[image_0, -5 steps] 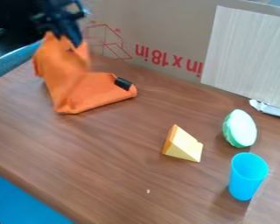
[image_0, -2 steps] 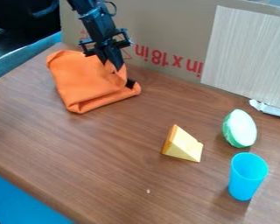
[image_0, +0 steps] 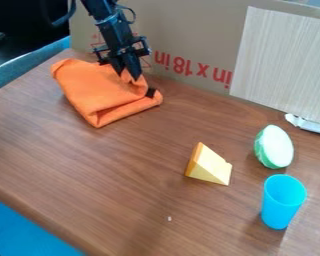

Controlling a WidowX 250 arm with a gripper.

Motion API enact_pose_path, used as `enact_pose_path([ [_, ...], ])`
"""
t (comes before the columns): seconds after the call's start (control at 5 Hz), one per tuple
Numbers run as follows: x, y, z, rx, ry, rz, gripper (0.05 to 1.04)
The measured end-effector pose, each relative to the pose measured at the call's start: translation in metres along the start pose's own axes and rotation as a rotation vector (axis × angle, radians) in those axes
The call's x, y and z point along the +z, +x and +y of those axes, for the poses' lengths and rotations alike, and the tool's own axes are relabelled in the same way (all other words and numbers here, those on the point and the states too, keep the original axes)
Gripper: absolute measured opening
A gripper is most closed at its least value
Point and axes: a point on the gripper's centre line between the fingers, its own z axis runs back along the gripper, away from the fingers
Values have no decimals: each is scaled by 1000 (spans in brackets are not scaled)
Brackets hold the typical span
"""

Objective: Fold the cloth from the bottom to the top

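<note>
Container first: blue cup [image_0: 280, 202], upright on the counter [image_0: 122, 175], mouth up. Through the mouth only its blue inner wall shows; the bottom of the inside can't be made out, so contents can't be confirmed. All places below are relative to the cup, as the view shows them.

Orange cloth [image_0: 99, 92]: well apart from the cup, up and to the left, lying on the counter. It's folded into a thick, uneven bundle, layers showing along the lower right side, a small raised peak near its upper right part. Dark patch [image_0: 150, 92] at its right end.

Pincer [image_0: 134, 77]: also up-left of the cup, well apart from it, pointing down at the cloth's upper right part and touching it. Can't tell whether it's spread, pressed together or pinching fabric.

Yellow wedge [image_0: 211, 167]: near the cup, up-left, on the counter, not touching it. Green-and-white rounded piece [image_0: 275, 147]: just above the cup, apart from it, pale flat face showing. White speck [image_0: 169, 218]: left of the cup, on the counter.

Cardboard [image_0: 183, 30] with red print stands beyond the cup, up-left. Pale striped panel [image_0: 283, 60] is beyond the cup too, above it, in front of the cardboard.
</note>
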Motion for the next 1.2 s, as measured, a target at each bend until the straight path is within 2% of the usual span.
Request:
enact_pose_path([
  [0.2, 11, 8, 9, 1, -1, 11, 564],
  [0.4, 17, 1, 12, -4, -23, 42, 837],
  [0.6, 48, -19, 0, -19, -60, 2, 1001],
  [0.8, 83, -30, -1, -25, -88, -51, 1001],
  [1.0, 111, -47, 5, -25, -42, -79, 1001],
  [1.2, 105, -102, -13, -35, 152, 9, 1000],
])
